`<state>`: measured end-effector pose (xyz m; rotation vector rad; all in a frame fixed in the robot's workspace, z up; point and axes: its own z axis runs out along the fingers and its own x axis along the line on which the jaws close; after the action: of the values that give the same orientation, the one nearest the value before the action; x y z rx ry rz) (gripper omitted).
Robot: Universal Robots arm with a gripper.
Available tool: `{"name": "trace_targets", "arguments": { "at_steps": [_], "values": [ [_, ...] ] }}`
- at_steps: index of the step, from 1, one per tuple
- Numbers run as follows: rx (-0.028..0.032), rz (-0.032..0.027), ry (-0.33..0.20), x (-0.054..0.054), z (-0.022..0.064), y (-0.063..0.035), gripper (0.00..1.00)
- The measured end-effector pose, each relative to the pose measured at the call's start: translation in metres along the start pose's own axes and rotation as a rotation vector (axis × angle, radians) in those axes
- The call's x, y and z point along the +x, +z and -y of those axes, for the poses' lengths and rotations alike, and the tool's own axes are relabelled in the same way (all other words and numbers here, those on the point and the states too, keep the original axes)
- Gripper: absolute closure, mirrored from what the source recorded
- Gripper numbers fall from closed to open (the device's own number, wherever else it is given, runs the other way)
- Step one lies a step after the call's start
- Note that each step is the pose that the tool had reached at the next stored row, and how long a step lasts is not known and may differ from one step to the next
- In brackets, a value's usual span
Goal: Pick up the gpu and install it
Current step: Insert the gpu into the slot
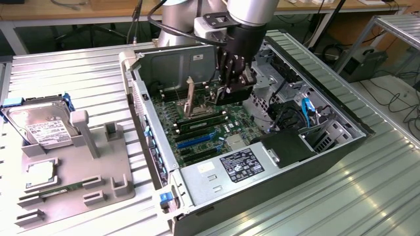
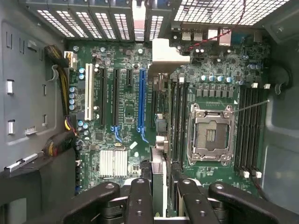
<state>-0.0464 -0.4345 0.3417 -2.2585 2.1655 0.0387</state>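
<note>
Pincer (image 2: 158, 196) is gripping the gpu (image 2: 159, 154) edge-on inside the computer case (image 1: 341, 147), hovering above the motherboard (image 2: 126, 116). I'm judging misalignment with the blue slot (image 2: 142, 100) risks jamming the card.

An elevated exterior camera looks down at an angle across the ribbed metal tabletop (image 1: 78, 73), far enough back to take in the whole open computer case (image 1: 328, 157), the grey parts tray (image 1: 111, 189) at the exterior view's left, and the arm reaching into the case. The wrist camera sits close inside that case, facing straight onto the motherboard (image 2: 126, 116), with the black fingers (image 2: 139, 200) at the picture's edge. Both views share the motherboard (image 1: 210, 130) and its slots.
</note>
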Motion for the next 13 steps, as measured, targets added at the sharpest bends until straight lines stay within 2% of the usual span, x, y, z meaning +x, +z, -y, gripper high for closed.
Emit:
{"name": "trace_targets", "arguments": {
  "at_steps": [2,3,13],
  "values": [
    [0.0001,0.0001,0.002,0.0094,-0.0035,0.0010,0.74],
    [0.0001,0.0001,0.002,0.0097,-0.0042,0.0038,0.74],
    [0.0001,0.0001,0.002,0.0098,-0.0042,0.0065,0.74]
  ]
}}
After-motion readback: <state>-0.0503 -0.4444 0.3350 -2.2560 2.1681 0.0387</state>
